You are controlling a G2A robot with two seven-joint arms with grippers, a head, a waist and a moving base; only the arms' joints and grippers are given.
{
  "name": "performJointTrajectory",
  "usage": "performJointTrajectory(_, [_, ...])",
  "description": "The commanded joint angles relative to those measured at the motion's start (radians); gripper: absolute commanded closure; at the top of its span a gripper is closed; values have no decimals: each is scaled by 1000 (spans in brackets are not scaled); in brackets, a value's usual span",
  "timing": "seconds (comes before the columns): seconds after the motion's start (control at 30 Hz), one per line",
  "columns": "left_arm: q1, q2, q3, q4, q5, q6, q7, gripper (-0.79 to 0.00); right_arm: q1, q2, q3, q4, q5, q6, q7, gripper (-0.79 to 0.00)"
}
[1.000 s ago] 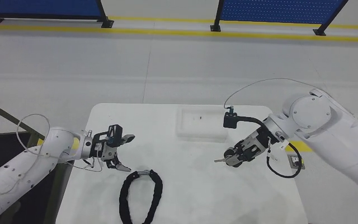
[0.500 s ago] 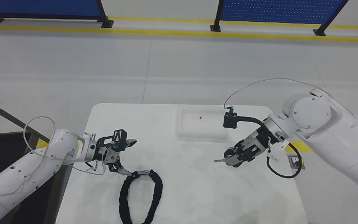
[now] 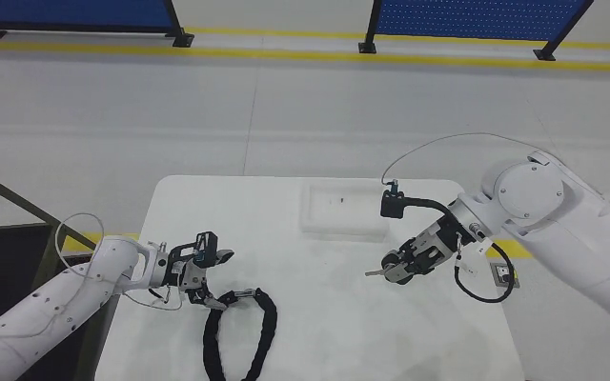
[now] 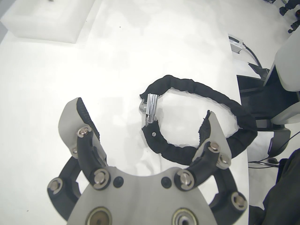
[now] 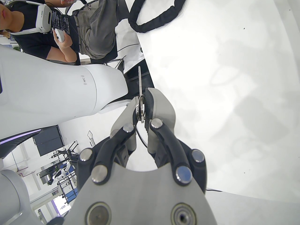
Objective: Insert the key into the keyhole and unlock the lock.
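A black fabric-sleeved chain lock (image 3: pixel 238 333) lies in a loop near the table's front left, its silver cylinder (image 3: pixel 246 296) at the loop's far end. My left gripper (image 3: pixel 221 279) is open just left of that cylinder. In the left wrist view the fingertips of the left gripper (image 4: pixel 143 106) stand on either side of the silver cylinder (image 4: pixel 151 105) and the sleeve end (image 4: pixel 206 94). My right gripper (image 3: pixel 391 270) hangs over the table's right half, shut on the key (image 3: pixel 374 273). The key's blade (image 5: pixel 140 80) sticks out past the right gripper (image 5: pixel 141 97), pointing toward the lock (image 5: pixel 159 22).
A shallow white foam tray (image 3: pixel 345 208) sits at the back middle of the table. A small grey box (image 3: pixel 502 273) with a cable lies at the table's right edge. Bare white tabletop (image 3: pixel 324 314) lies between the two arms.
The left gripper has lowered toward the table, closing in on the lock's silver end. The right arm and key have stayed still.
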Motion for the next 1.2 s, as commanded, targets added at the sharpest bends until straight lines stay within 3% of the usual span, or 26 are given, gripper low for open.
performJointTrajectory(0.0, [9, -19, 2, 23, 29, 1, 14, -785, 0, 0, 0, 0, 0, 0, 0, 0])
performJointTrajectory(0.33, [68, -89, 1, 95, 241, 90, 141, -785, 0, 0, 0, 0, 0, 0, 0, 0])
performJointTrajectory(0.6, [117, -92, -17, 142, 346, 163, 294, -785, 0, 0, 0, 0, 0, 0, 0, 0])
performJointTrajectory(0.83, [148, -89, -40, 104, 409, 241, 281, -776, 0, 0, 0, 0, 0, 0, 0, 0])
performJointTrajectory(0.93, [158, -90, -52, 88, 415, 248, 263, -579, 0, 0, 0, 0, 0, 0, 0, 0])
performJointTrajectory(1.1, [173, -92, -74, 79, 418, 259, 251, -437, 0, 0, 0, 0, 0, 0, 0, 0])
performJointTrajectory(1.17, [180, -93, -83, 80, 418, 266, 248, -280, 0, 0, 0, 0, 0, 0, 0, 0])
